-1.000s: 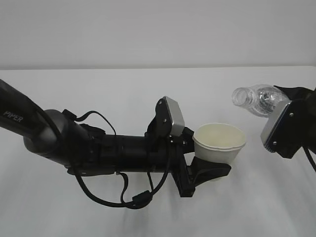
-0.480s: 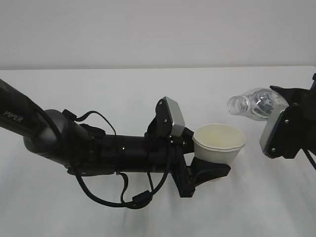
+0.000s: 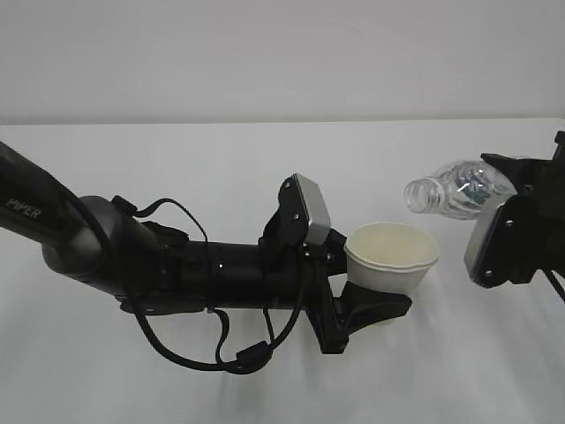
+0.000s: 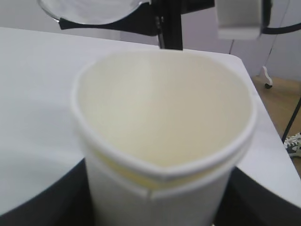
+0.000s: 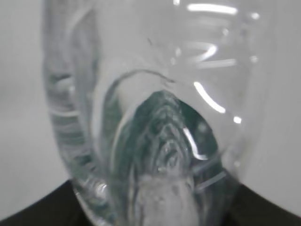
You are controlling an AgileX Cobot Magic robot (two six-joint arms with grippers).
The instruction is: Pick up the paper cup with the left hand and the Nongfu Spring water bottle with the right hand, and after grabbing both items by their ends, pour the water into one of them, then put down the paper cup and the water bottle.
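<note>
The off-white paper cup (image 3: 393, 259) is held upright above the table, my left gripper (image 3: 375, 307) shut on its lower body. In the left wrist view the cup (image 4: 162, 141) fills the frame, its rim squeezed to a rounded triangle and its cream inside looking dry. My right gripper (image 3: 530, 208) is shut on the base end of the clear Nongfu Spring water bottle (image 3: 455, 192). The bottle lies nearly level, its capless neck pointing left and slightly down, just above and to the right of the cup's rim. The bottle (image 5: 155, 117) fills the right wrist view. No stream of water shows.
The white table (image 3: 229, 177) stretches back to a pale wall. In the left wrist view the table's right edge (image 4: 263, 136) drops to a wooden floor with a stand leg. My left arm, marked PIPER, lies low across the left half.
The bottle has tipped further down and moved left toward the cup, its neck now closer to the rim. The cup and the left arm have stayed still.
</note>
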